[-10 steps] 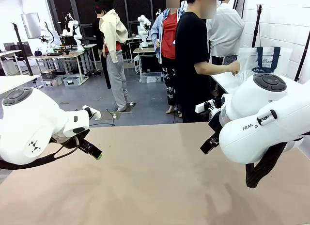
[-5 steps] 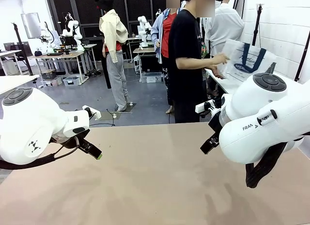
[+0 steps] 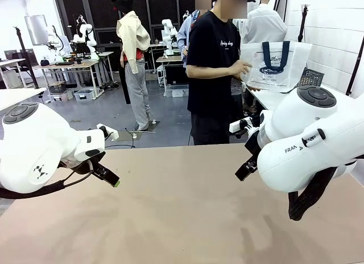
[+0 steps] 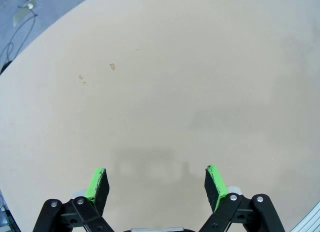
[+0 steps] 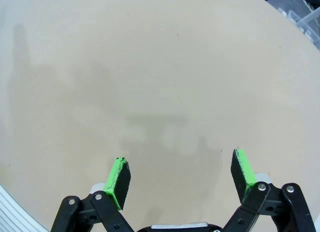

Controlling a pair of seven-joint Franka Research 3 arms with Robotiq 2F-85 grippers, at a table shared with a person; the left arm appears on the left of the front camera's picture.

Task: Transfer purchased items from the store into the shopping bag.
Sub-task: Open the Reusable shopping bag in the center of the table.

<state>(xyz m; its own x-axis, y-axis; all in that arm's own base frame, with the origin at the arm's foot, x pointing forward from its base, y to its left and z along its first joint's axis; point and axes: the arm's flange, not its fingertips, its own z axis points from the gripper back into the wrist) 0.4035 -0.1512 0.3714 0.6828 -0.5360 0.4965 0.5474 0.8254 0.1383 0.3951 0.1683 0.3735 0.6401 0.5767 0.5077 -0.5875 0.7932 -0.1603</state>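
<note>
Beyond the far edge of the table a person in a black T-shirt holds up the shopping bag [image 3: 276, 66], a whitish translucent tote with navy handles and navy print. I cannot make out any purchased items through its plastic. My left gripper [image 3: 111, 179] hangs low over the table's left side. In its wrist view the left gripper [image 4: 156, 181] stands open over bare tabletop, green pads [image 4: 97, 184] wide apart. My right gripper [image 3: 245, 169] hovers at the right side, and in its wrist view the right gripper [image 5: 180, 176] is likewise open with nothing between its fingers.
The tan table [image 3: 182, 218] stretches between both arms. A dark lattice basket [image 3: 310, 76] sits on a white side table behind the bag at the far right. Mannequins stand behind the person holding the bag.
The person has turned from the side table to face my table, and the bag has moved left and up in their hands. Both arms stayed still.
</note>
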